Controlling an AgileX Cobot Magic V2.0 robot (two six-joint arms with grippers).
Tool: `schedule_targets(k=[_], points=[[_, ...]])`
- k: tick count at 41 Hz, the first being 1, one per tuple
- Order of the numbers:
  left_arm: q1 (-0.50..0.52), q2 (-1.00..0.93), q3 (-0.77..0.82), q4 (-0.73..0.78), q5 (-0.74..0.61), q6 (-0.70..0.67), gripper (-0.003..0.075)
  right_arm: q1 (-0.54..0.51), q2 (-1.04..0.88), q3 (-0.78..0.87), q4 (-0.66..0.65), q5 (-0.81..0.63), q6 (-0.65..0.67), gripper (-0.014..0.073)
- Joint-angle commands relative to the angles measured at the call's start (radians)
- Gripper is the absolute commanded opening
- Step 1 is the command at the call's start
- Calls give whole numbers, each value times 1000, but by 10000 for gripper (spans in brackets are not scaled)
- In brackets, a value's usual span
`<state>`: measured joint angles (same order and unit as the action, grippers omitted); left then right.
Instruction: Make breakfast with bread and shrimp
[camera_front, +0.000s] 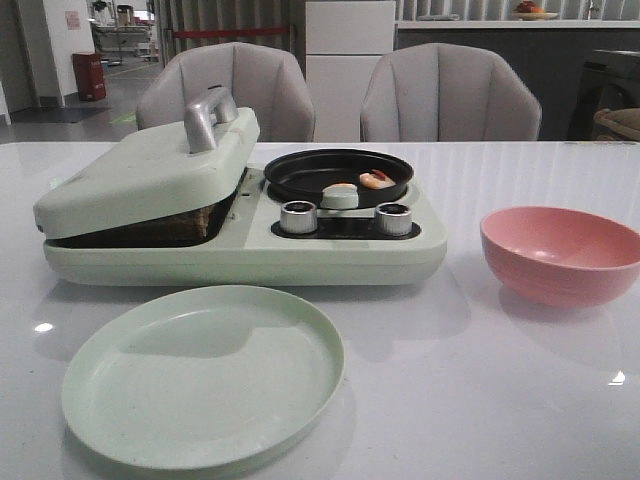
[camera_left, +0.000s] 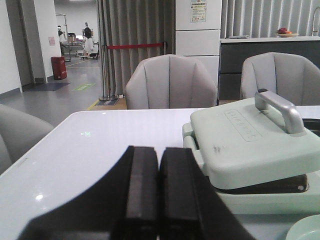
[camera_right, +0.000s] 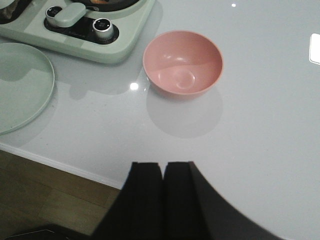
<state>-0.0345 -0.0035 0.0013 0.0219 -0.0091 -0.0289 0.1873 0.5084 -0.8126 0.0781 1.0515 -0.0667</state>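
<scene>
Two small shrimp lie in the black pan (camera_front: 300, 172) of the pale green breakfast maker (camera_front: 250, 255): one orange-streaked shrimp (camera_front: 376, 179) at the right, and a paler shrimp (camera_front: 341, 186) just behind the pan's green knob (camera_front: 340, 198). The maker's lid (camera_front: 150, 170) rests slightly ajar over the grill. A brown edge (camera_front: 205, 218) in the gap looks like the bread's crust; the rest of the bread is hidden. My left gripper (camera_left: 159, 155) is shut and empty, left of the lid (camera_left: 245, 140). My right gripper (camera_right: 163, 167) is shut and empty, over the table's near edge.
A pale green plate (camera_front: 200, 375) with nothing on it lies in front of the maker. A pink bowl (camera_front: 560, 255) with nothing in it stands to the maker's right. Two silver dials (camera_front: 298, 216) sit on the maker's front. Grey chairs (camera_front: 230, 90) stand behind the table.
</scene>
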Motion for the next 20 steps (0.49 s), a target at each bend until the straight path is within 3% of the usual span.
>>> schedule_targets(k=[1, 9, 20], points=[[1, -25, 34, -5, -89, -4, 101, 0, 5, -25, -3, -68, -5, 15], [1, -25, 34, -5, -89, -4, 100, -35, -82, 67, -78, -183, -5, 15], [1, -25, 34, -5, -89, -4, 100, -152, -303, 399, -78, -581, -5, 15]])
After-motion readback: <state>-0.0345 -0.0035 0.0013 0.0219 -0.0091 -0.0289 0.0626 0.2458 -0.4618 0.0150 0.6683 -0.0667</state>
